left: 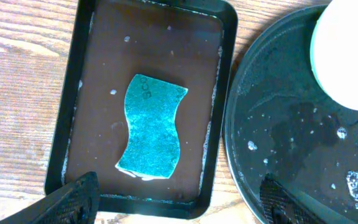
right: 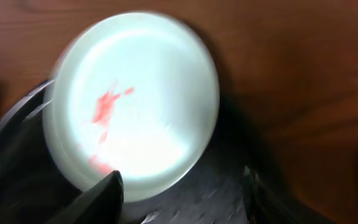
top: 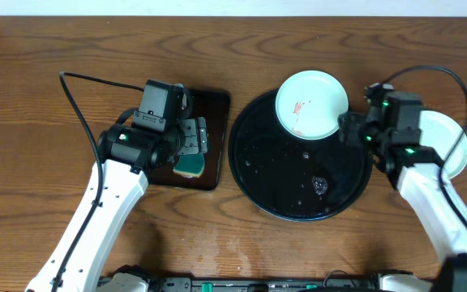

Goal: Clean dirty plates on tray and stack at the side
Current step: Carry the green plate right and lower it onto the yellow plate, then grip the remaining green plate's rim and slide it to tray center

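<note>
A mint-white plate (top: 312, 104) with red smears lies at the back right of the round black tray (top: 270, 174), over its rim. In the right wrist view the plate (right: 135, 106) is blurred and lies just ahead of my open, empty right gripper (right: 179, 196), which is low over the tray (right: 23, 168). In the overhead view the right gripper (top: 352, 126) is at the plate's right edge. A pale plate (top: 454, 139) lies on the table to the right, partly under the right arm. My left gripper (left: 176, 205) is open and empty above a teal sponge (left: 151, 127).
The sponge (top: 190, 165) lies in a small rectangular black tray (top: 217, 105) left of the round tray (left: 278, 124). Water drops and foam (top: 321, 186) lie on the round tray. A black cable (top: 79, 97) loops over the table at the left.
</note>
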You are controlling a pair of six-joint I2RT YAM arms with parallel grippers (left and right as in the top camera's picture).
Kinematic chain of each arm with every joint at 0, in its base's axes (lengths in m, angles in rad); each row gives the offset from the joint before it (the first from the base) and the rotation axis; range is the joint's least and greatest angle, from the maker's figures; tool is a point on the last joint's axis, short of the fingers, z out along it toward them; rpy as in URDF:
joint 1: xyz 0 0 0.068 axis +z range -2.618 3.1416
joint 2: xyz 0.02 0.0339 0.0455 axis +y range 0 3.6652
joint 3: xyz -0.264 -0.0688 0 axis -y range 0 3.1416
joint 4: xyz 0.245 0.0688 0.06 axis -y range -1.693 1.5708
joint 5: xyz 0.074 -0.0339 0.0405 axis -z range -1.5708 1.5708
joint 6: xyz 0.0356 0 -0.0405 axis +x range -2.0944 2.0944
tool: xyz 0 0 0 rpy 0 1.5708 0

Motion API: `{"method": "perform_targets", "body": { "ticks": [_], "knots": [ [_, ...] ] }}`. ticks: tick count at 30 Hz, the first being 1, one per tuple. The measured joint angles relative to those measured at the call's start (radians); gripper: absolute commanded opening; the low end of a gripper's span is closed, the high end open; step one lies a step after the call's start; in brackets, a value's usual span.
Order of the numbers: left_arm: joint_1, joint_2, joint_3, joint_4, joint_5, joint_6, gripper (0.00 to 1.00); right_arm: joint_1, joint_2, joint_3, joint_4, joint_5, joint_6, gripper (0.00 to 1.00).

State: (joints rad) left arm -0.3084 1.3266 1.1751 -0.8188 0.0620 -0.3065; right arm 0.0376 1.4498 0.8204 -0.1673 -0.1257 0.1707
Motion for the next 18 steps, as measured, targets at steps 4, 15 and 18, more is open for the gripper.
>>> {"method": "perform_targets", "body": {
  "ticks": [4, 15, 18],
  "knots": [
    [0.0, 0.0, 0.0, 0.0, 0.0, 0.0, 0.83, 0.001, 0.148, 0.005, 0.151, 0.064, -0.017, 0.57],
    [0.0, 0.0, 0.0, 0.0, 0.001, 0.0, 0.83, 0.001, 0.36, 0.011, 0.353, 0.081, 0.025, 0.37],
    [0.0, 0.0, 0.0, 0.0, 0.002, 0.0, 0.83, 0.006, 0.39, 0.019, 0.361, 0.077, 0.055, 0.08]
  ]
}}
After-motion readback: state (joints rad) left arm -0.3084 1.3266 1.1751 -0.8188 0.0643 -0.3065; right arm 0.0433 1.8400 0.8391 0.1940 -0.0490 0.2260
